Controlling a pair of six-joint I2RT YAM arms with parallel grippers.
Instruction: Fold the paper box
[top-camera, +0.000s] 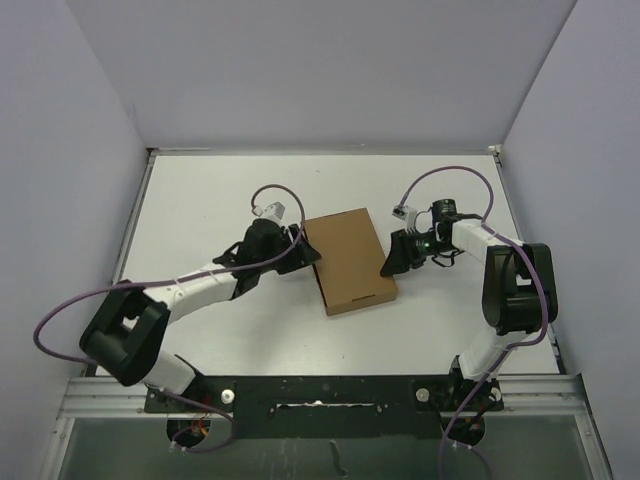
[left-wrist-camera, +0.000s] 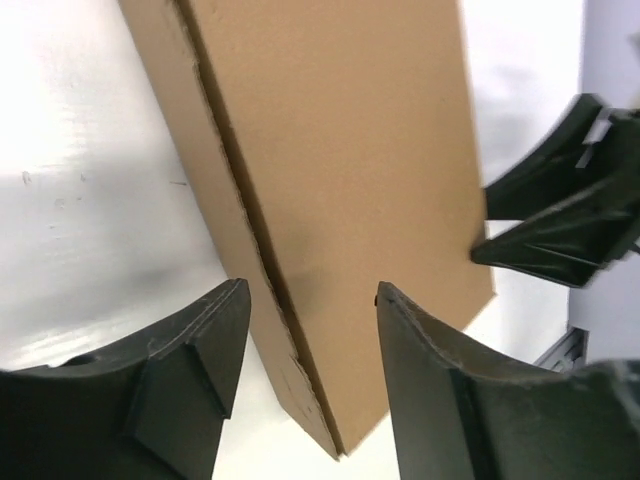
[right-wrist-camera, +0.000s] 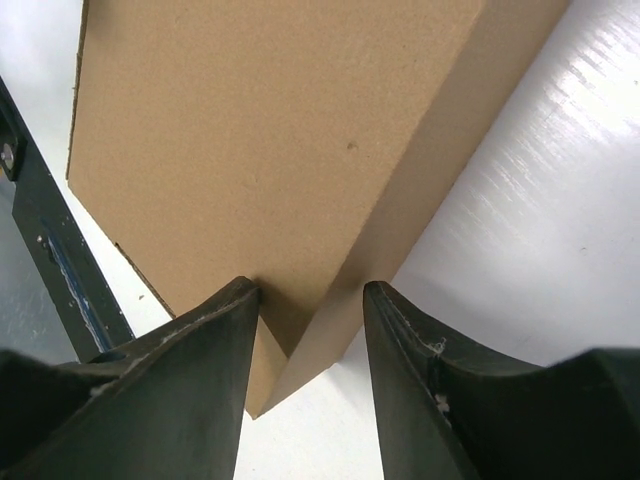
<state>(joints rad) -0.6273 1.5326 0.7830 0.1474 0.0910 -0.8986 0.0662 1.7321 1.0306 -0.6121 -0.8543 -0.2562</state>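
White glossy tabletop (top-camera: 200, 200) carries everything, walled by pale grey panels (top-camera: 320, 70) on three sides. Near its middle, skewed to the edges, lies the shallow brown corrugated cardboard mailer box (top-camera: 350, 260), lid panel down flat and looking close to fully folded. The two white-and-black arms reach in from the near edge and bracket it, probably to square or steady it. The left gripper (left-wrist-camera: 312, 295) sits at the box's left side, jaws partly apart over a long seam and clamping nothing. The right gripper (right-wrist-camera: 310, 290) meets the opposite side wall, jaws likewise apart, tips at the cardboard. Thin purple cables (top-camera: 450, 175) loop above the wrists, apart from the box.
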